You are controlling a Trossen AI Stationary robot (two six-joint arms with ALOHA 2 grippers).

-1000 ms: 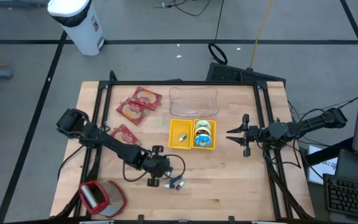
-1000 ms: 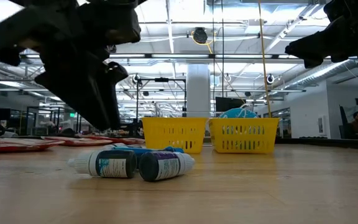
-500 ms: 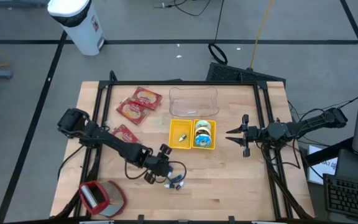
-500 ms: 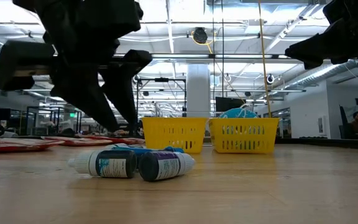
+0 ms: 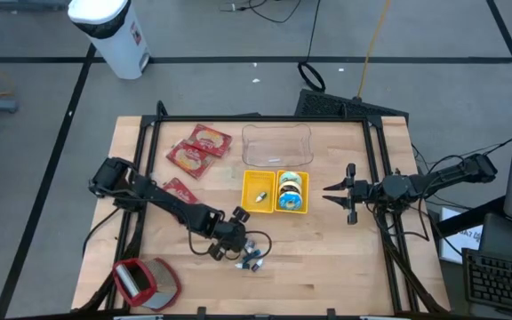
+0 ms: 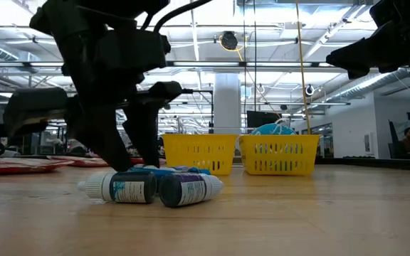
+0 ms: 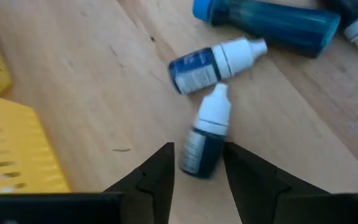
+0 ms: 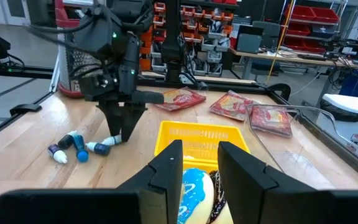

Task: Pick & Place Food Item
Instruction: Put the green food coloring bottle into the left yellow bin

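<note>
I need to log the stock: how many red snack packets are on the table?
3. Two red packets lie side by side left of the clear tray; a third lies nearer the left arm, partly hidden.

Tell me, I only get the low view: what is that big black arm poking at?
Observer: That is the left gripper. Its open fingers stand either side of a small white-capped bottle lying on the table.
Operator: What's in the yellow baskets?
Observer: From above, the basket nearer the left arm holds just one small item.
Operator: Where's the other arm?
Observer: The right gripper hovers open beside the other basket, holding nothing.
</note>
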